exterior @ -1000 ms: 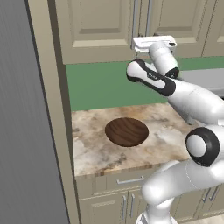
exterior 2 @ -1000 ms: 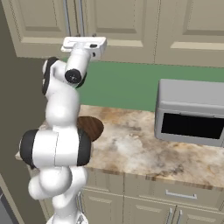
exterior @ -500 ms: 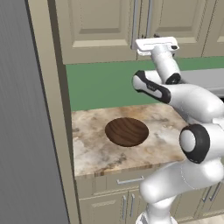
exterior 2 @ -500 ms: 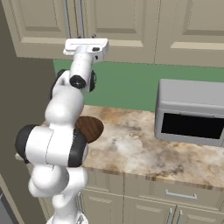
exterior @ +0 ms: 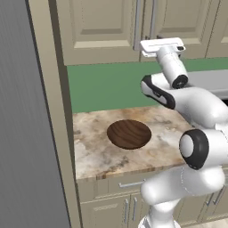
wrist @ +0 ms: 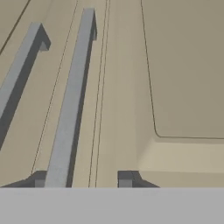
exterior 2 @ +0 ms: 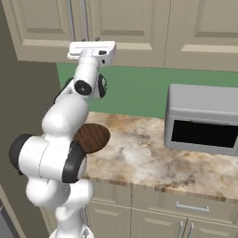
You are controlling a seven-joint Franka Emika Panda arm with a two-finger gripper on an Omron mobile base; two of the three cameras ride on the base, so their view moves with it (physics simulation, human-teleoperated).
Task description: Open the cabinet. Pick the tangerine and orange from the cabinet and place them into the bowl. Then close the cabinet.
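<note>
Hand view: beige raised-panel cabinet (wrist: 175, 65), doors shut, its silver handle (wrist: 70, 100) between the parted fingers (wrist: 124, 178).

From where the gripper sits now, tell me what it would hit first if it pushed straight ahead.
Probably the long vertical silver bar handle of the beige wall cabinet's right-hand door: in the hand view, one dark fingertip lines up with its lower end. The gripper otherwise faces the closed door panel close ahead; depth is unclear.
</note>
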